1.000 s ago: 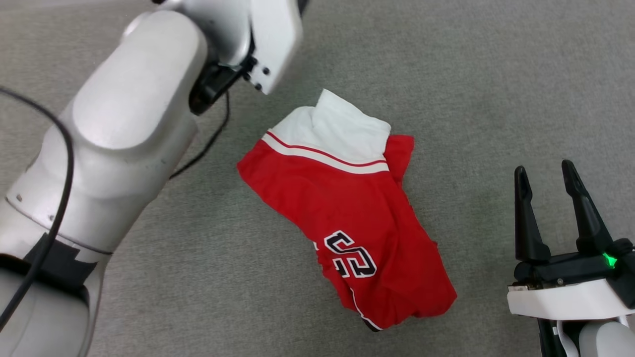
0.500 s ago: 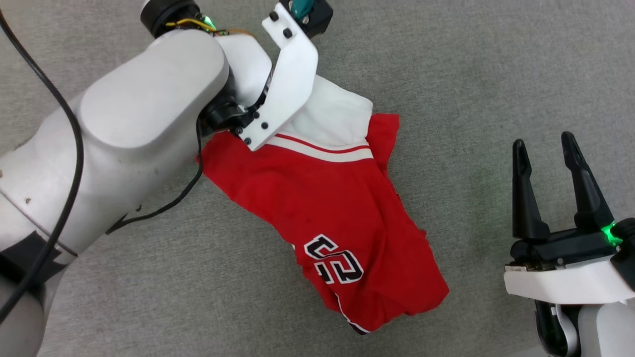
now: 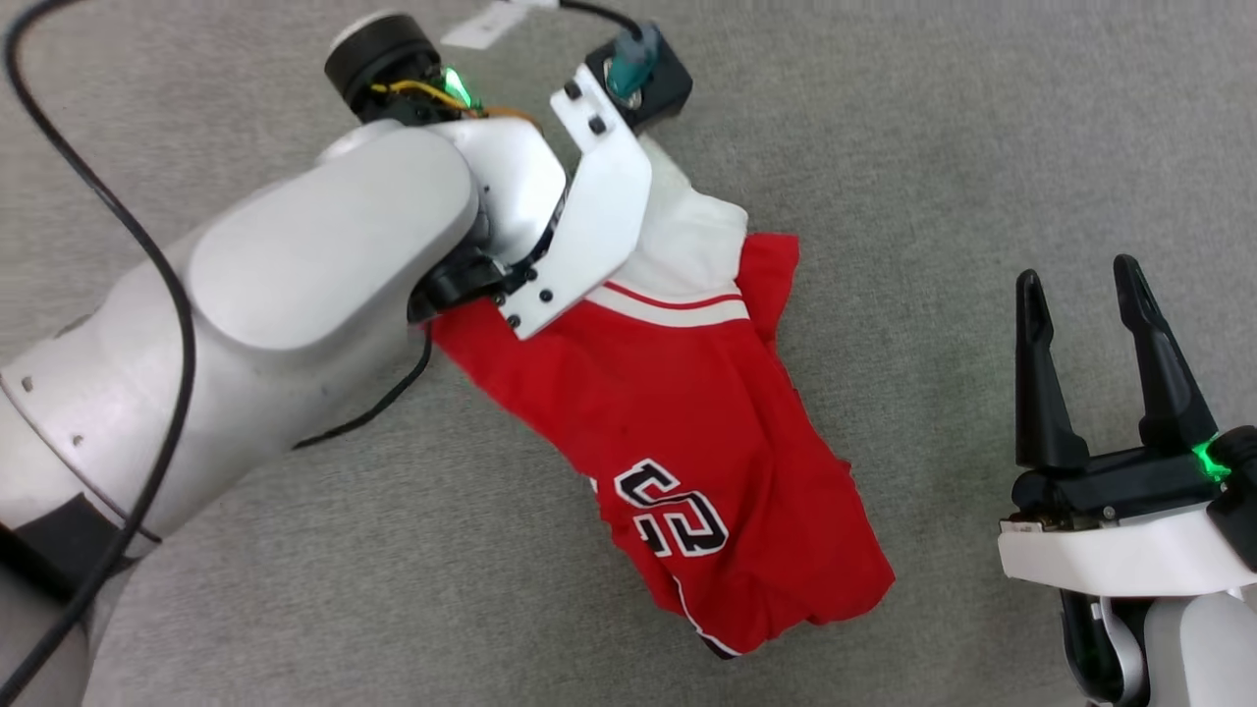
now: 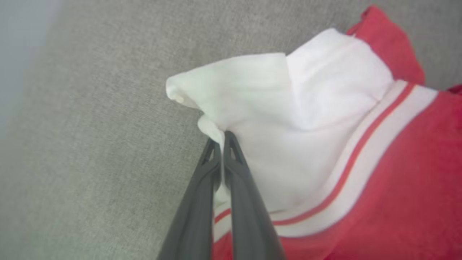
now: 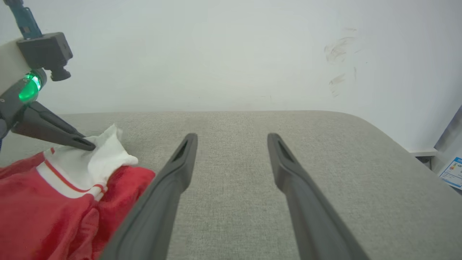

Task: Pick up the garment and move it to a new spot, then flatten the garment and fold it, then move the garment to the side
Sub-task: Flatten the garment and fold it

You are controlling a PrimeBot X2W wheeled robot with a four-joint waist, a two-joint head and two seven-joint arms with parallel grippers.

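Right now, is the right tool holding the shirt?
No, the right tool stands open over the grey surface, apart from the shirt.

Pale arm (image 3: 295, 265) — black cable (image 3: 189, 344), 2 dark fingers (image 3: 1039, 393) (green light (image 3: 1206, 460)).

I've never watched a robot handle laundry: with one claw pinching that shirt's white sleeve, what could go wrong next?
1. The left gripper pinches a thin fold at the edge of the white sleeve; it may slip out on lifting.
2. The garment lies crumpled, so lifted by one corner it could hang twisted, hard to flatten.
3. The right gripper stands open, apart from the cloth, so nothing backs up that grip.
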